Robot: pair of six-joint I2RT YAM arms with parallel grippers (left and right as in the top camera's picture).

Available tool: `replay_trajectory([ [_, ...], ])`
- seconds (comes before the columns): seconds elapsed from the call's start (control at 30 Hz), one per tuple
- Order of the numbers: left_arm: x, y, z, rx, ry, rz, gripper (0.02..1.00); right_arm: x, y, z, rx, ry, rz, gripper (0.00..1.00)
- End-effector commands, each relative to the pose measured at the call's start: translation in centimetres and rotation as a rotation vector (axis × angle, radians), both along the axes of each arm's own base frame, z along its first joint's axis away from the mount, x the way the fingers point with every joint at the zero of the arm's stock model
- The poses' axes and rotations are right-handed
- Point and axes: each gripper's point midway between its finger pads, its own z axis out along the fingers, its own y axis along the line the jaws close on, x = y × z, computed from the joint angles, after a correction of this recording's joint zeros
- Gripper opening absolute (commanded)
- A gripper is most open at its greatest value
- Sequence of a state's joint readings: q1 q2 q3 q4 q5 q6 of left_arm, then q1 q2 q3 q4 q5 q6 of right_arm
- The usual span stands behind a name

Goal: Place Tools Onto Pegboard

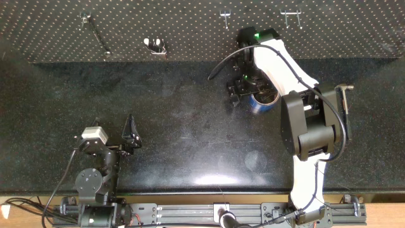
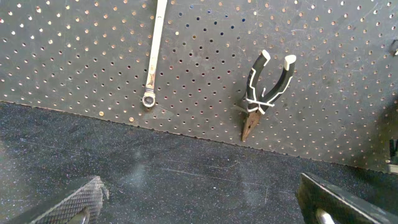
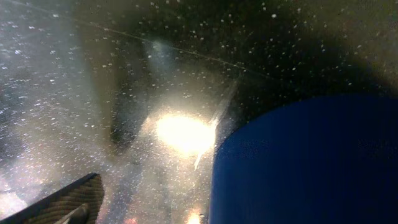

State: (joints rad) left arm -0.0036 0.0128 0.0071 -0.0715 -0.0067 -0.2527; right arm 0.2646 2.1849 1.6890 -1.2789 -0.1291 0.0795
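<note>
A silver wrench point(image 1: 96, 35) point(image 2: 153, 56) and black-and-white pliers point(image 1: 155, 45) point(image 2: 264, 93) hang on the pegboard point(image 1: 190, 25) point(image 2: 74, 56). Out over the mat near the board, my right gripper point(image 1: 239, 85) point(image 3: 186, 208) is right beside a blue round object point(image 1: 262, 102) point(image 3: 311, 162). One finger point(image 3: 68, 202) shows wide to the side, so the gripper is open; the blue object hides the other finger. Raised near its base, my left gripper point(image 1: 131, 130) point(image 2: 205, 205) is open and holds nothing.
Two bare hooks point(image 1: 224, 19) point(image 1: 291, 18) stick out of the pegboard at upper right. A grey-headed tool point(image 1: 345, 94) lies on the black mat point(image 1: 190, 126) right of my right arm, partly hidden by it.
</note>
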Motion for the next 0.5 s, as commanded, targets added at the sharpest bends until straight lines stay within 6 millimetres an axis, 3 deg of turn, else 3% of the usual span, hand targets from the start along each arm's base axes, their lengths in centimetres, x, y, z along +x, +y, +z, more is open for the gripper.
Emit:
replay_trajectory([
  [0.03, 0.0, 0.1, 0.0, -0.001, -0.002, 0.005, 0.996, 0.4, 0.2, -0.2, 0.002, -0.007, 0.012, 0.838],
  [0.07, 0.0, 0.1, 0.0, -0.001, -0.002, 0.005, 0.996, 0.4, 0.2, -0.1, 0.001, -0.004, 0.008, 0.621],
  [0.1, 0.0, 0.1, 0.0, -0.001, -0.002, 0.005, 0.996, 0.4, 0.2, -0.1, -0.002, -0.004, 0.0, 0.253],
  [0.13, 0.0, 0.1, 0.0, -0.001, -0.002, 0.005, 0.996, 0.3, 0.2, -0.1, -0.004, -0.002, -0.01, 0.08],
  [0.27, 0.0, 0.1, 0.0, -0.001, -0.002, 0.005, 0.996, -0.3, 0.1, 0.1, -0.021, 0.024, -0.049, 0.077],
  [0.33, 0.0, 0.1, 0.0, -0.001, -0.002, 0.005, 0.996, -0.1, 0.1, 1.4, -0.03, -0.001, -0.128, 0.075],
  [0.4, 0.0, 0.1, 0.0, -0.001, -0.002, 0.005, 0.993, 2.0, 0.8, 4.7, 0.025, -0.2, -0.238, 0.075],
  [0.5, 0.0, 0.1, 0.0, -0.001, -0.002, 0.005, 0.996, 1.6, 0.0, 7.6, 0.154, -0.518, -0.329, 0.075],
])
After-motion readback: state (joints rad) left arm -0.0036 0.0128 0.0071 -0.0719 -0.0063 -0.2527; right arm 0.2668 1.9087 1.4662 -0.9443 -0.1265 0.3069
